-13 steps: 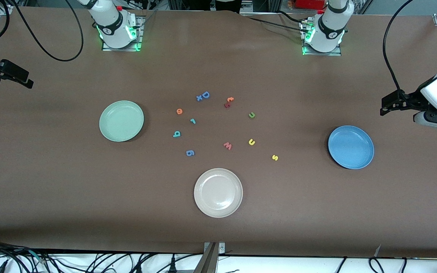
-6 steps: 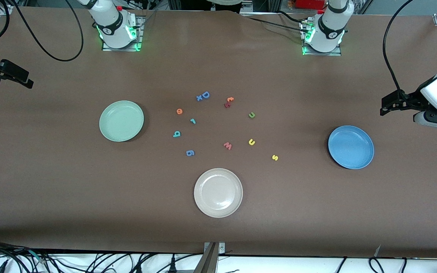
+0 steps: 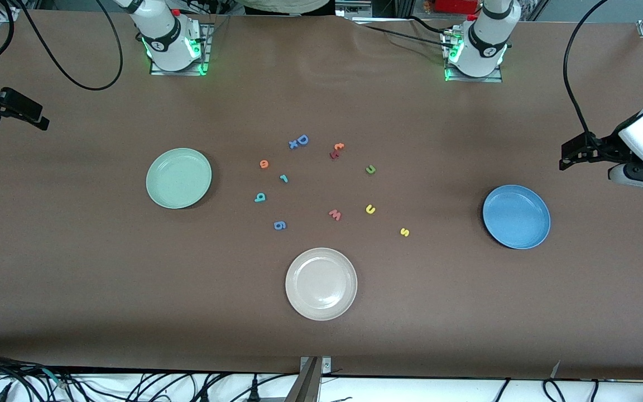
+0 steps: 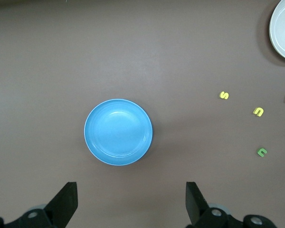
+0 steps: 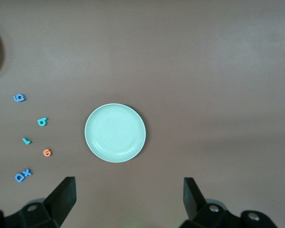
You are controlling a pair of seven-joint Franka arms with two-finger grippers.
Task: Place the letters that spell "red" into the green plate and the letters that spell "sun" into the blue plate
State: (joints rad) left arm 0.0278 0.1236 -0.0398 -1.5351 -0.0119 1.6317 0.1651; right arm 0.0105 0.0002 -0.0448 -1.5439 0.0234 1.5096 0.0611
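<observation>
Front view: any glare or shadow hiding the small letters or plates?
Front view: even light, the letters that spell "sun" unshaded; soft sheen on the beige-white plate. Left wrist view: mild highlight on the blue plate. Right wrist view: the green plate evenly lit.

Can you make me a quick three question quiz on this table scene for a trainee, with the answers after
1. True or false: the green plate already holds a letter.
2. Which yellow letter lies closest to the blue plate: (a) the "s" or (b) the "u"?
3. Fill in: both the left claw and the right claw are ____.

Key: 1 false, it is empty. 2 (a). 3 open, each hanging high over its own end of the table, the left over the blue plate, the right over the green plate.
</observation>
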